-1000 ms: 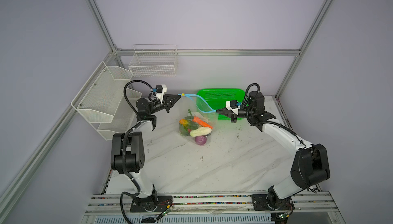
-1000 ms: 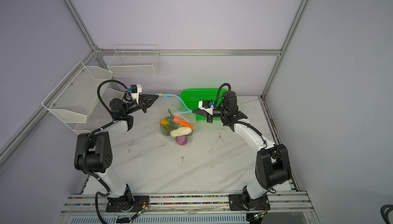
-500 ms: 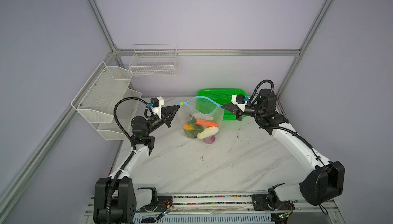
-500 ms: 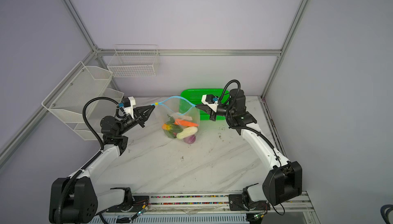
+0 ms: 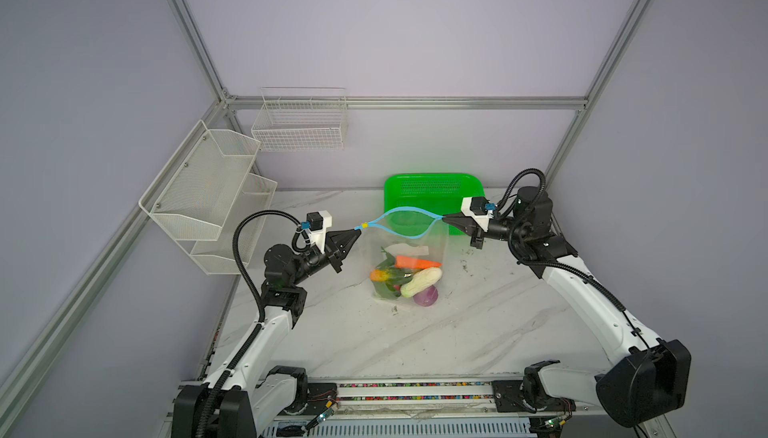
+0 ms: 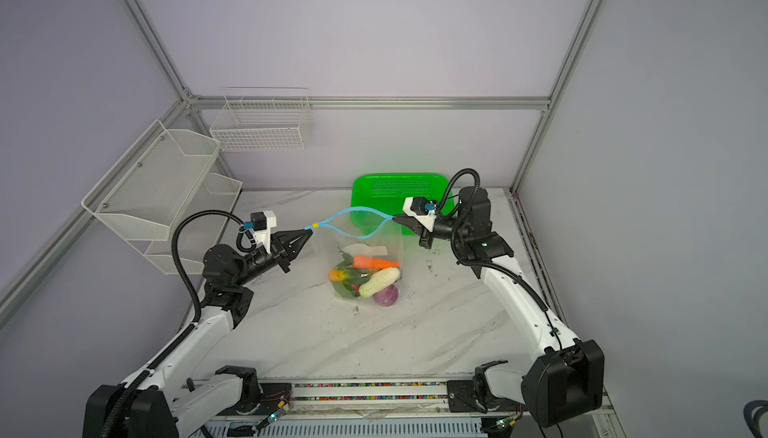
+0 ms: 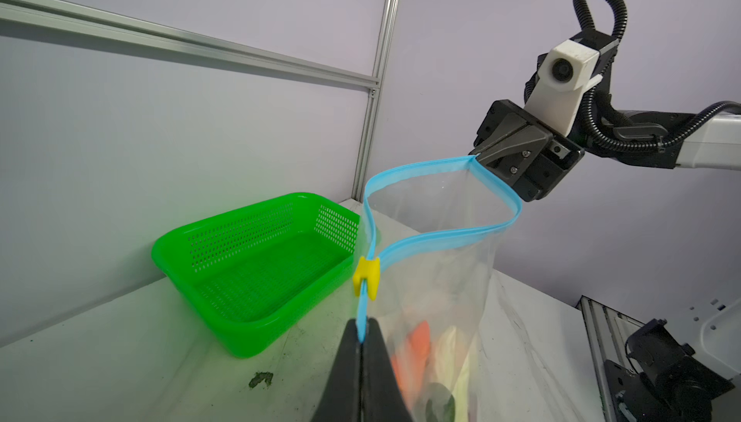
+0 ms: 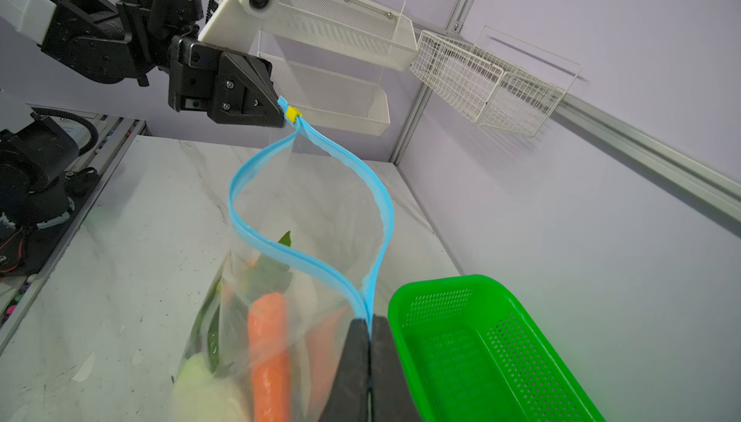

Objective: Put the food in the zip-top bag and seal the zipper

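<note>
The left hand [image 5: 356, 230] is pinching the zipper [image 5: 405, 209] at its 9 o'clock end, fingers pressed together on the blue strip just beside the yellow slider [image 5: 364, 226]. The right hand [image 5: 444, 218] is pinching the zipper's 3 o'clock end the same way. Between them the zip-top bag [image 5: 436, 244] is hanging with its mouth gaping, the two blue lips bowing apart. The food [image 5: 409, 278] is lying heaped in the bag's bottom, at 6 o'clock of the zipper, over the desk [image 5: 478, 332]. A green basket [image 5: 432, 184] is sitting at 12 o'clock of the bag.
</note>
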### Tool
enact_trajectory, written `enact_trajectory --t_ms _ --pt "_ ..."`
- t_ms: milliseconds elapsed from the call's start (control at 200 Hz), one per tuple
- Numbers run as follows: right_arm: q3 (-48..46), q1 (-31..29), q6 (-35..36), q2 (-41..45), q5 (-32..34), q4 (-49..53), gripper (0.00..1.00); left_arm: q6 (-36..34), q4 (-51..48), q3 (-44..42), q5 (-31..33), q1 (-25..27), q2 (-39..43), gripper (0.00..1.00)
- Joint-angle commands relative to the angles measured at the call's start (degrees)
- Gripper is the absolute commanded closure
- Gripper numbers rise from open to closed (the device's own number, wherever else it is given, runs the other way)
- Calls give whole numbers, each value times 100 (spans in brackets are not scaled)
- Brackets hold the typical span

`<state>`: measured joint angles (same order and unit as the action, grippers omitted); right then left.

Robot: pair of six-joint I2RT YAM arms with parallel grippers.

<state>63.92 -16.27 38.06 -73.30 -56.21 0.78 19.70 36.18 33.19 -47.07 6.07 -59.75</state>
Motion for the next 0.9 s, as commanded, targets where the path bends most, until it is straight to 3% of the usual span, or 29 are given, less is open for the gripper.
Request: enact_trajectory --t_ms 0,100,170,330,530,670,895 --pt "2 26 296 -50 -129 131 92 -210 34 42 60 142 -20 100" --pt "55 28 350 -79 -146 312 64 -305 2 116 -6 220 11 100" --pt "297 25 543 -126 -277 734 55 -420 -56 189 -90 246 58 100" --pt "868 -112 977 -210 -435 1522 49 -962 -445 392 -288 323 279 100" --pt "1176 -1080 1124 -303 -137 1444 36 -1661 -972 635 -487 382 472 100" --pt "1968 -1799 1711 -1005 247 2232 36 -2025 -1325 875 -708 387 520 100" --pt "2915 -2244 2222 -1689 641 2956 35 -2412 -1641 1064 -754 400 532 100"
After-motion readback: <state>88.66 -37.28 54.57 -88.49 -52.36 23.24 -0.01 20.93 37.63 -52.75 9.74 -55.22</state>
